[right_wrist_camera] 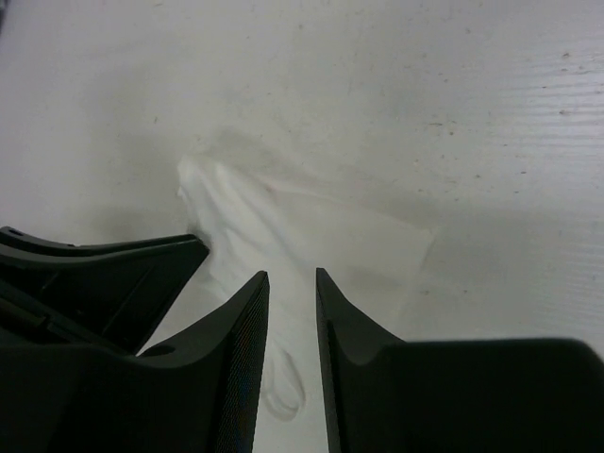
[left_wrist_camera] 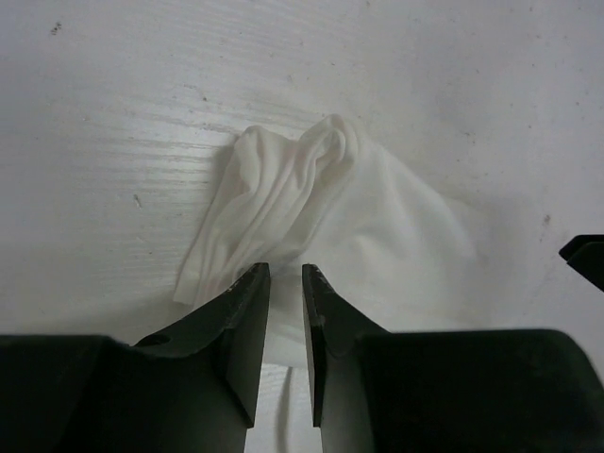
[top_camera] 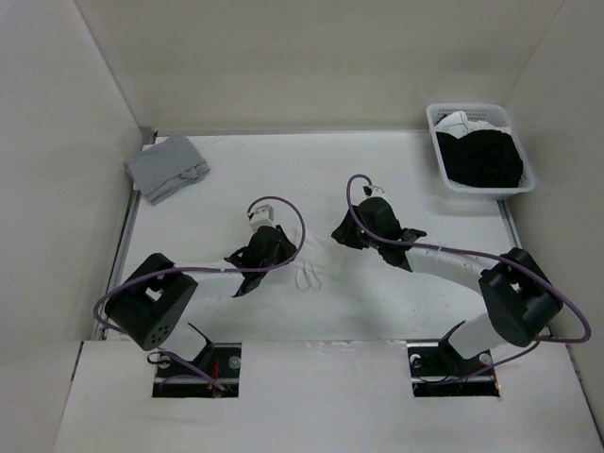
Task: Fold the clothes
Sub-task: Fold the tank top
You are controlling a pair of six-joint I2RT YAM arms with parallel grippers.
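Note:
The clothes, a thin white camisole [left_wrist_camera: 321,198], lie crumpled in the middle of the table, bunched into a knot at the far end. In the top view only its narrow straps [top_camera: 309,276] stand out against the white table. My left gripper [left_wrist_camera: 286,271] hangs just over the near edge of the fabric, jaws a narrow gap apart with nothing pinched between them. My right gripper [right_wrist_camera: 292,276] hovers over the same camisole [right_wrist_camera: 311,236], also slightly open, with a strap loop [right_wrist_camera: 283,396] lying below its fingers. From above, the left gripper [top_camera: 269,247] and right gripper [top_camera: 363,231] face each other closely.
A grey folded garment [top_camera: 168,167] lies at the back left. A white basket [top_camera: 472,107] holding a black clothing pile [top_camera: 486,159] stands at the back right. White walls enclose the table on three sides.

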